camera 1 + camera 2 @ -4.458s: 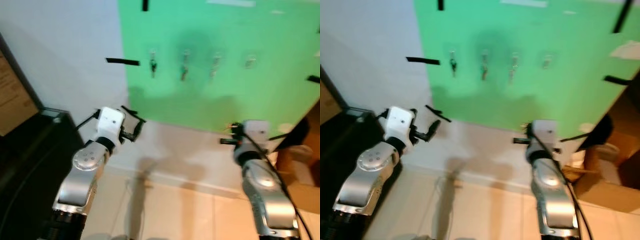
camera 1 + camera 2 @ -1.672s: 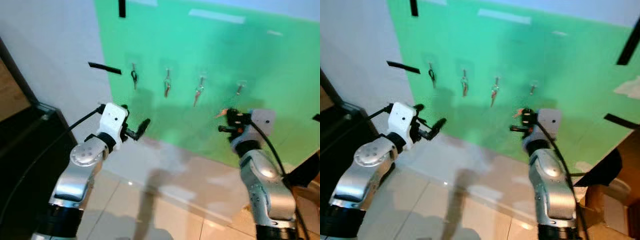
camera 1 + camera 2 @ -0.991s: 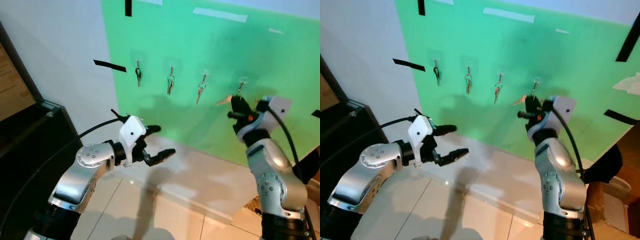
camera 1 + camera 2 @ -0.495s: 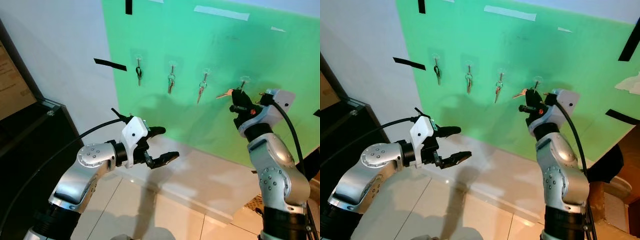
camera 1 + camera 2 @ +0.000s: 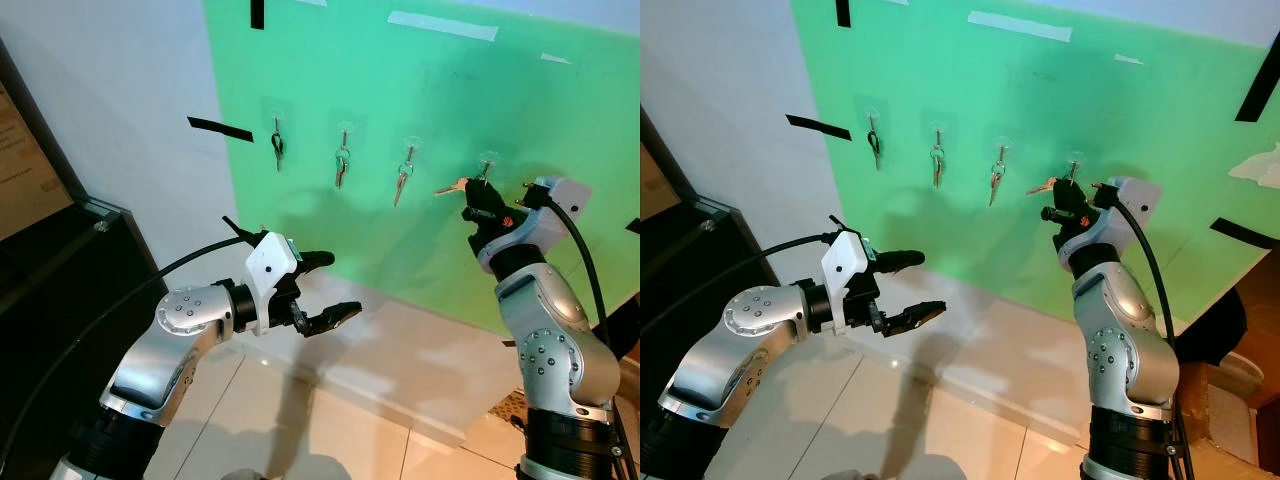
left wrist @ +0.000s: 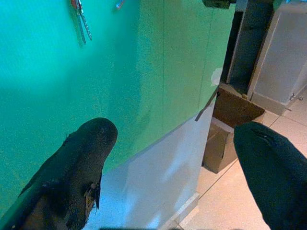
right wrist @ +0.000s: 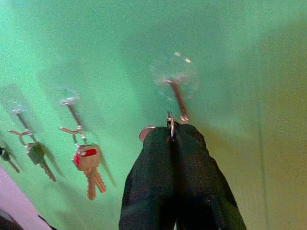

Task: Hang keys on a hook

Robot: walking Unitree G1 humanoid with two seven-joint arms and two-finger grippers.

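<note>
We see the right gripper (image 7: 173, 136) clenched on a metal key ring (image 7: 169, 121) beside the slim hook (image 7: 177, 98); the left gripper (image 5: 331, 287) gapes.

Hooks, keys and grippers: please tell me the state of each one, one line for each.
Right gripper: shut on the key ring, raised at the fourth hook.
Key ring: pinched, at the hook's tip, seemingly not hung yet.
Fourth hook: no keys hanging from it.
First keys: hanging on their hook.
Second keys: hanging.
Third keys: hanging.
Left gripper: open, empty, held away from the green board.
</note>
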